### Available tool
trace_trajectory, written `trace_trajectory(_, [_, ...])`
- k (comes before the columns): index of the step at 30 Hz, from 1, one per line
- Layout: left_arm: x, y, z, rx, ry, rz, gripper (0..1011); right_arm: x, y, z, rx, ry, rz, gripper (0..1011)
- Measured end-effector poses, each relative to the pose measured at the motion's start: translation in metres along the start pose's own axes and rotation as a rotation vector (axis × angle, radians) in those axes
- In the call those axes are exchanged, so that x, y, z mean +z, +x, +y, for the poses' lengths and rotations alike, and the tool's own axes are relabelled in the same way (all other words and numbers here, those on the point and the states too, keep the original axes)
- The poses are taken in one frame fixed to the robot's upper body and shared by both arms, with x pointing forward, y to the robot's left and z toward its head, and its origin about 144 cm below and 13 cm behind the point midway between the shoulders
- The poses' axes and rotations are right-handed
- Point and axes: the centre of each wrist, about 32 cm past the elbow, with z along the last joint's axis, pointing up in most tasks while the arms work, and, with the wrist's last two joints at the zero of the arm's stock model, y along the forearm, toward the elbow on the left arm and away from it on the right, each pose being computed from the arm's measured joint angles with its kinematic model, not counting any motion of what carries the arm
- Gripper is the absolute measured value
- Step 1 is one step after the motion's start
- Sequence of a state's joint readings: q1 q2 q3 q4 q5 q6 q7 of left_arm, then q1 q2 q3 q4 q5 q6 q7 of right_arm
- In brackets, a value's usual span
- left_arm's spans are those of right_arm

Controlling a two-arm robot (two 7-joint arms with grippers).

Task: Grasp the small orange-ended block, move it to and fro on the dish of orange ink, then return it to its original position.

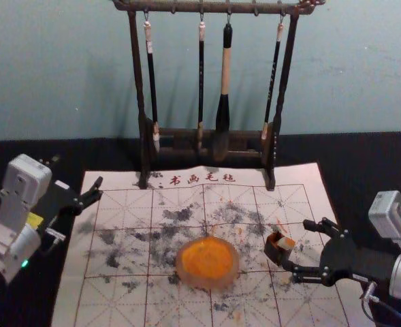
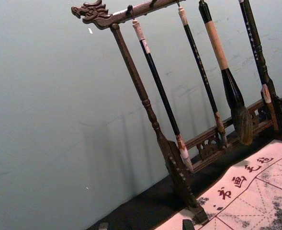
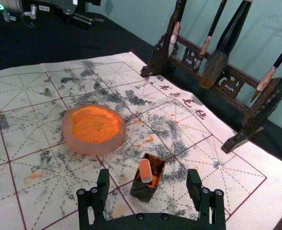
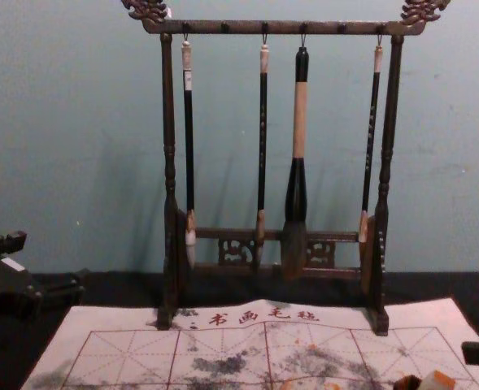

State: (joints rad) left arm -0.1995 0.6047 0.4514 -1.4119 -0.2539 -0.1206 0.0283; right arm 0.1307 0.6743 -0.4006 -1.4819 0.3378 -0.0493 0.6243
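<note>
Black jaws of the right gripper [image 1: 298,245] are standing wide apart, with the orange-ended block [image 3: 145,170] sitting just ahead, roughly centred between them; that arm is lying nearer. The block is leaning in a small dark box [image 3: 143,190], its long axis slanting, orange end pointing upward and toward the right gripper. Beyond, leftward, the ink dish [image 1: 207,261] is waiting; the left gripper [image 4: 49,262] is idling at far left, jaws parted.
</note>
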Motion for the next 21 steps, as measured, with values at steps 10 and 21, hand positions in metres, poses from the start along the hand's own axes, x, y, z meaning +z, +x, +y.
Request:
trace_trajectory(10, [0.0000,0.0000,0.0000,0.000,0.000,0.000,1001,-0.0009,0.0022,0.0049,-0.010,-0.002,0.007,1000])
trace_trajectory(21, [0.0000,0.0000,0.0000,0.000,0.000,0.000,1001,-0.0011,0.0019,0.0072,-0.017,-0.004,0.015,1000])
